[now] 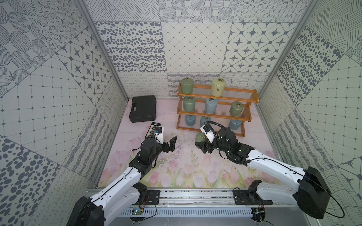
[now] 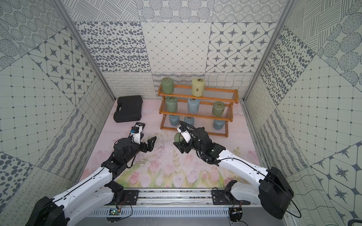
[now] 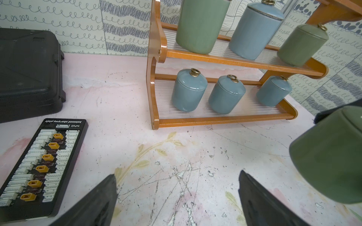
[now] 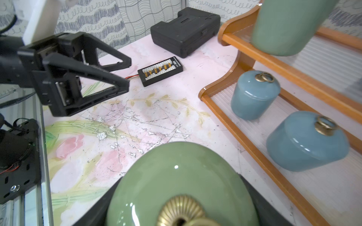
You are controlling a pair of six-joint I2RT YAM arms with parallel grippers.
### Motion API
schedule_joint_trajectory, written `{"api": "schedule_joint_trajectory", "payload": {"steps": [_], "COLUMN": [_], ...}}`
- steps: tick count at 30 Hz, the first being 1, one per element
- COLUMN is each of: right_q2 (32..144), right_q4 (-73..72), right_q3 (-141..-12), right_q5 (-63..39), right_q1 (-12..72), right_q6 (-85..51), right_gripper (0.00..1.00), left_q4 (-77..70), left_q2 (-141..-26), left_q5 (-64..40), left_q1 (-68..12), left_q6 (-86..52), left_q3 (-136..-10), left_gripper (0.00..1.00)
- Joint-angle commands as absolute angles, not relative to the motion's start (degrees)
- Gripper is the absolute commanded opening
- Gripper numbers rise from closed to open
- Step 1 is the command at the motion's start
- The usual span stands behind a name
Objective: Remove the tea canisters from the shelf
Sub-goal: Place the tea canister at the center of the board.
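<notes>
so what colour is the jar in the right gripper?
Sage green; the jar shows best in right wrist view.

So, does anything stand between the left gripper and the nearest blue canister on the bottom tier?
Just the shelf's low front rail: otherwise only bare table lies between the left gripper and that blue canister. The green canister in the right gripper hangs aside.

Glossy glaze, varnished wood, matt plastic
Smooth-glazed tea canisters with ribbed brass rings; lacquered wooden shelf; matt black plastic case; scuffed counter.

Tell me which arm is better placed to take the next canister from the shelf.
Probably left: the left tool is open, empty and faces the shelf; the right tool holds a green canister.
</notes>
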State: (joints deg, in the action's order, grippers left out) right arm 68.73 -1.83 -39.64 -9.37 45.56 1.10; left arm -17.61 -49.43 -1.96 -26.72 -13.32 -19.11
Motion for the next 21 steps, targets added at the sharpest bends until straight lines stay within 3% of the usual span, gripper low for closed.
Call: {"api": "schedule_joint_trajectory", "payload": {"steps": [1, 21], "right_q2": [69.9, 75.15], "right_q4": [-12.69, -26.09], "right_q3": [-37.33, -25.76], "right_q5": [-8.0, 2.84], "right_q1": [49.6, 66.42], "right_q6": [1.84, -1.7], "right_gripper": [0.59, 0.57], "left_q4": [-18.33, -17.58], "left_q2": [-49.4, -49.97], "left_q5": [-0.29, -0.38], "left_q1": [-26.89, -26.89], "left_q6": [-14.57, -16.78], "left_q3": [-18.72, -18.44], "left_gripper": [1.0, 1.0]}}
